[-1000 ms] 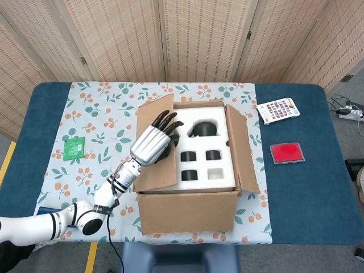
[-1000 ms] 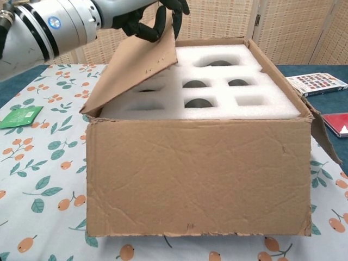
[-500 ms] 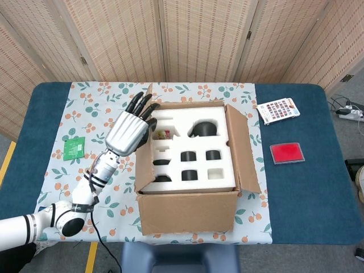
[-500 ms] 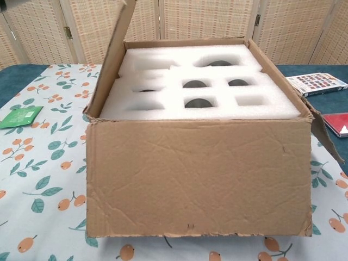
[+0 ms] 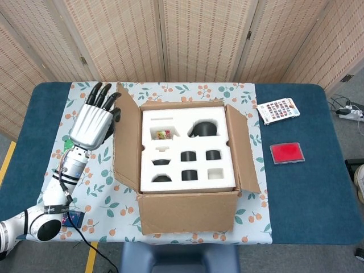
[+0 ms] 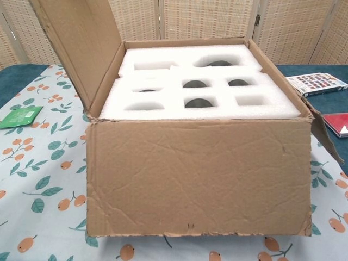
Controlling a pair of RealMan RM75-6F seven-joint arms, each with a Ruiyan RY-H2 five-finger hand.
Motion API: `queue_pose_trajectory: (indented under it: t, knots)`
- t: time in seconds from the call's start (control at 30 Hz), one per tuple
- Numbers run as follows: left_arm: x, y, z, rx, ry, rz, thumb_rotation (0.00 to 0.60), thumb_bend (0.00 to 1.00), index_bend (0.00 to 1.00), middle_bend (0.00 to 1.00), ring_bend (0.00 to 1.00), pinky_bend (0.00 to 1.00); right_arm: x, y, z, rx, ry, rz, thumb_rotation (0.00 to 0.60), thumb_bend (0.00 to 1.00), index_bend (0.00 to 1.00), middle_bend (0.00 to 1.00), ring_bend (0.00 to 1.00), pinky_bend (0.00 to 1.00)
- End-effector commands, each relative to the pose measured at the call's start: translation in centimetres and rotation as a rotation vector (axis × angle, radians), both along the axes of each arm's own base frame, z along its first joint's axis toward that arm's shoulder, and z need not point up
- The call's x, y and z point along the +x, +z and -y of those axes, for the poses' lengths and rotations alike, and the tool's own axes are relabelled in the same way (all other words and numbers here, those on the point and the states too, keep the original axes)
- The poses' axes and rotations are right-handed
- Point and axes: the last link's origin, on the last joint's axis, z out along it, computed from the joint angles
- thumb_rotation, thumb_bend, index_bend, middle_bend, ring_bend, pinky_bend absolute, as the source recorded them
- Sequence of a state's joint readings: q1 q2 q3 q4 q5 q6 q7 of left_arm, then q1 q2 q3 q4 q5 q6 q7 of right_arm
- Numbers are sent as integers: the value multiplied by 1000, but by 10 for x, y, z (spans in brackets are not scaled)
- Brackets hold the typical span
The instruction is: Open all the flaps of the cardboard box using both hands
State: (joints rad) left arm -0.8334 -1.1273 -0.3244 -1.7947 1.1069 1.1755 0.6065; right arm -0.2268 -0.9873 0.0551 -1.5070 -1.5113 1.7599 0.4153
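A folding screen of woven, tan panels in pale wooden frames stands behind the table, with small dark hinges between the panels; the chest view shows the same panels across its top edge. The table is covered in dark blue cloth, and a light tablecloth printed with green leaves and orange berries lies over its left and middle part. At the right edge, grey floor shows, with a white power strip and cables. At the lower left, a yellow line marks the floor. The light is even.

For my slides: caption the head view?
Left hand behind the opened left flap of a foam-filled cardboard box.
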Motion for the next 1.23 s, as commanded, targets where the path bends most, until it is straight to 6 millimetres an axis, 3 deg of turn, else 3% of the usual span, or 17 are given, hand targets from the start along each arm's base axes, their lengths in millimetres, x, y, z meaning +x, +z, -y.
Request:
queue_pose_trajectory:
  t: [0.03,0.27,0.37,0.43,0.63,0.77,0.93,1.1,1.23]
  knots:
    - [-15,12,1,56,52,-42,600,993,578,217,9,0,1,0,-1,-4,3,-1,434,453,359,17,6,0]
    - [-29,42,7,164,97,-30,600,974,510,217,8,0,6,-1,-3,-18,9,-20,434,454,359,18,1,0]
    - [-44,52,20,174,133,-33,600,793,402,201,2,0,8,1,-1,-31,3,-62,440,453,359,17,1,0]
    - [-58,51,37,145,161,-22,600,601,305,184,0,0,10,2,4,-42,3,-99,443,454,352,14,0,0]
    - [-124,21,104,17,272,79,600,389,147,130,0,3,17,-3,21,-10,-33,-202,470,454,236,0,0,0]
    - [-176,-4,141,-90,297,209,600,346,141,127,0,0,25,-14,29,12,-28,-237,469,454,218,0,0,0]
    - [-224,-14,160,-97,380,245,600,293,133,123,0,0,30,-24,35,16,-33,-295,472,454,186,0,0,0]
    - [-252,-11,171,-121,437,280,600,282,120,107,0,0,39,-35,46,43,-2,-302,479,454,114,0,0,0]
    - [-256,2,176,-54,427,275,600,272,99,81,0,0,42,-45,56,84,19,-299,478,454,102,0,0,0]
